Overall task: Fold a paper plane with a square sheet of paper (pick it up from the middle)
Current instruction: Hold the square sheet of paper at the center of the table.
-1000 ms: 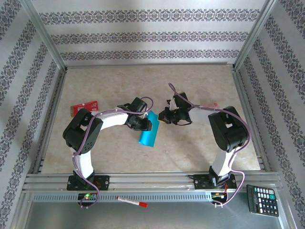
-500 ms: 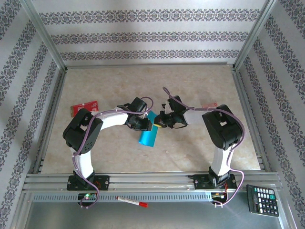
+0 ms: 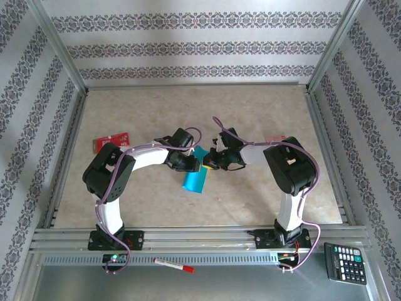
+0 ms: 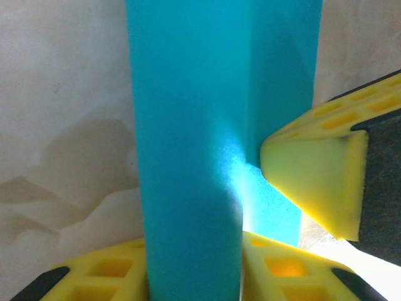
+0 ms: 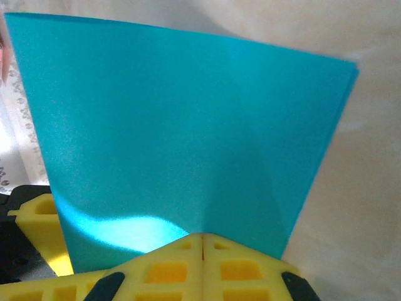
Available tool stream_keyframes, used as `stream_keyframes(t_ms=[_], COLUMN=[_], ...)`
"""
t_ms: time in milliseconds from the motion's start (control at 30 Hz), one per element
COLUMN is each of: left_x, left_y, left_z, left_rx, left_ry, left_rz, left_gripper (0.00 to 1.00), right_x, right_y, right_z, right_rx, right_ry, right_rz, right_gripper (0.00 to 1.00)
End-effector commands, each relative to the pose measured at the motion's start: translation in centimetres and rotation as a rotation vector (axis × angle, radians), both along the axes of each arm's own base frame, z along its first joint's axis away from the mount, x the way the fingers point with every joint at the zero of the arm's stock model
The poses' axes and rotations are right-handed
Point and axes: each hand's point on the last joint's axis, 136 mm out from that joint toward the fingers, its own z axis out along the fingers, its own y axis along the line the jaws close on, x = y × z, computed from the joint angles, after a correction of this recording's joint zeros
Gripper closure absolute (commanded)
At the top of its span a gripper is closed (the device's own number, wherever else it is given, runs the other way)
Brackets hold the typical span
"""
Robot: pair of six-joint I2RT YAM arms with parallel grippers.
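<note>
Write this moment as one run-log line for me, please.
left hand: part open around folded teal paper | right hand: shut, tip against the paper | stage: mid-fold, no plane yet

Black-jointed white arms (image 3: 111,213) carry purple cables (image 3: 143,148), with yellow honeycombed foam fingers (image 4: 313,169).

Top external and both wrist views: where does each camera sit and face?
Top external: above and behind, looking down on the table; left arm, right arm, bases nearest; left end effector and right end effector meet at the paper.
Left wrist: on the left arm, looking along its yellow fingers, which flank the paper.
Right wrist: on the right arm, facing the paper's broad side; shut fingers at the bottom.
Shared: every view has the paper; left wrist also catches the right end effector's tip.
</note>
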Motion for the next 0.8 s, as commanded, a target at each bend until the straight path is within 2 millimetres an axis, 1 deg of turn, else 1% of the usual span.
stream_keyframes(t_ms=[0,233,400,500,600,767], left_x=[-4.5,-3.8,-3.0,-2.7,-2.3,-1.6], left_y=[5.9,5.2,4.4,4.3,4.2,4.1], left_z=[-6.5,-5.5,-4.0,-3.1,-1.8,1.2], left_rx=[0.298,0.267,0.234,0.232,0.221,0.202], left_ry=[0.168,0.156,0.136,0.121,0.101,0.052], left_rz=[0.018,0.027,0.035,0.042,0.046,0.056], left_gripper=[0.66,0.63,0.56,0.52,0.48,0.41], right_x=[-2.0,-2.7,-2.9,-3.0,-3.0,-3.2], right_y=[-2.0,-3.1,-3.4,-3.6,-3.7,-3.9], right_z=[-4.1,-5.3,-6.0,-6.3,-6.5,-6.8], right_rx=[-0.128,-0.186,-0.203,-0.21,-0.214,-0.22], right_ry=[0.069,0.081,0.097,0.102,0.108,0.118], right_rz=[-0.009,-0.008,-0.011,-0.012,-0.014,-0.021], right_gripper=[1.0,1.0,1.0,1.0,1.0,1.0])
